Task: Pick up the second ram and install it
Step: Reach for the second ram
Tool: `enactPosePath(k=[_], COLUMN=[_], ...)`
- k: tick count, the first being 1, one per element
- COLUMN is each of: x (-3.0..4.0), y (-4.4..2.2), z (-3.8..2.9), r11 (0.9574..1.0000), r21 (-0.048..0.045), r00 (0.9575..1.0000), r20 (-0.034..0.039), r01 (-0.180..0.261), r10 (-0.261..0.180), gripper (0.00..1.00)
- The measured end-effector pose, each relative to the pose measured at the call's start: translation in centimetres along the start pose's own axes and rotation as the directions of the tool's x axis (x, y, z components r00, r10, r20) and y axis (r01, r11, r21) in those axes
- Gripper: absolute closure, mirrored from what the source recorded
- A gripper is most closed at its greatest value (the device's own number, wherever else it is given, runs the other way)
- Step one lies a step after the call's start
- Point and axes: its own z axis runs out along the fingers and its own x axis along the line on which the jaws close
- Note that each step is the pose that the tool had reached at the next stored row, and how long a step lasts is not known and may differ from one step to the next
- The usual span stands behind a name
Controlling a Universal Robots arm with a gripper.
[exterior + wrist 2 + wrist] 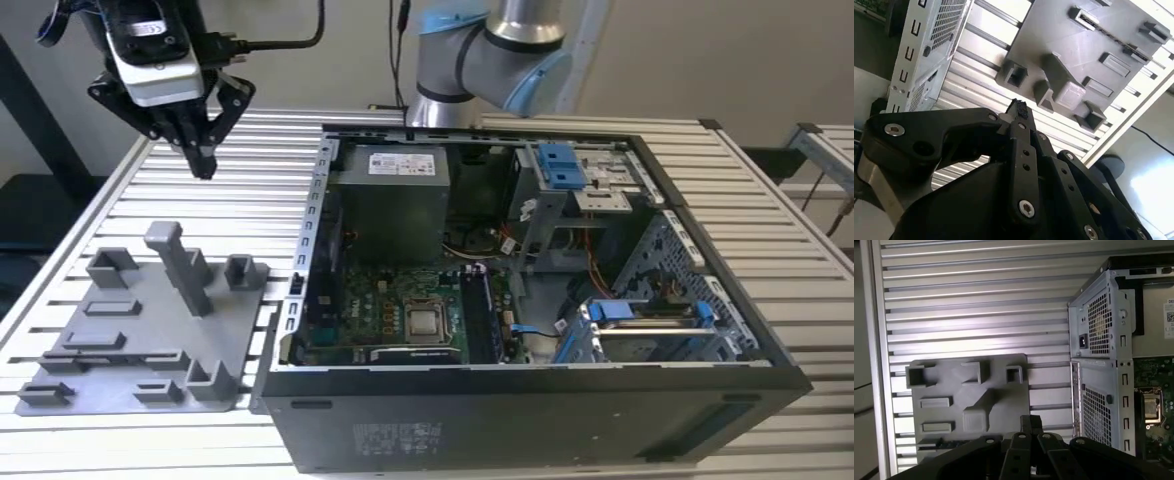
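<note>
Dark, thin second ram edge-on in grey fixture slot; fingers together, well apart above.

Arm: upper links cut off at the exterior view's top edge. Computer case: mostly cut off at the first wrist view's edge. Grey holder: one side hidden behind the gripper there. Dark strip in a holder slot, second wrist view: too small to identify.

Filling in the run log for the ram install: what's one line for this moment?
gripper | fingers shut, empty | above slatted table near gray fixture | computer case open, on exterior view's right
</note>
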Motion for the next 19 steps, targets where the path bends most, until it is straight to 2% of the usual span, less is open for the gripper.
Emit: enactPosePath(k=[13, 19], x=[3.72, 5.22], y=[-0.47, -0.71], z=[0.03, 0.04], r11=[1.0, 1.0], r21=[0.0, 0.0], r00=[1.0, 1.0], r20=[0.0, -0.0001], r01=[0.0, 0.0], r10=[0.0, 0.0], gripper=[0.89, 0.89])
